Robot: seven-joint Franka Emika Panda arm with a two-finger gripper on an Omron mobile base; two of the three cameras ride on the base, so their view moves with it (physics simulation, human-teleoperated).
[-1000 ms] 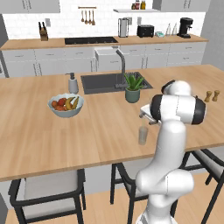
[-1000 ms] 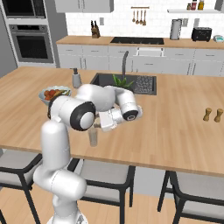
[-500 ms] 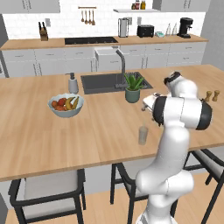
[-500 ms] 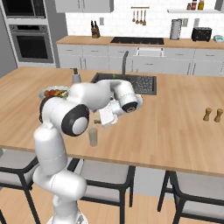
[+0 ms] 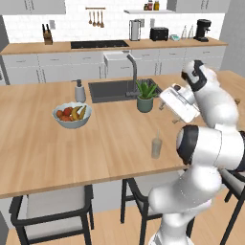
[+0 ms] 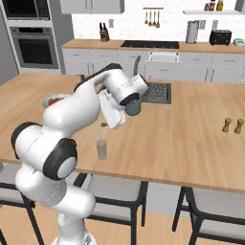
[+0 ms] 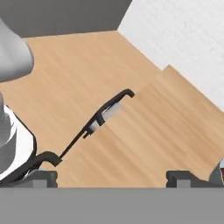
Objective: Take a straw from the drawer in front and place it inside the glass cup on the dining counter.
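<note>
Standing in the glass cup (image 5: 156,148) near the dining counter's (image 5: 110,139) front edge, the straw (image 5: 157,135) could tip out if the empty, wide-open gripper (image 5: 165,106) swings low and clips it.

The counter (image 5: 43,153) carries a cup (image 5: 156,148) near its front edge, a fruit bowl (image 5: 72,115) at nine o'clock from it, a plant (image 5: 145,95) at twelve, shakers (image 6: 232,125) at three.
</note>
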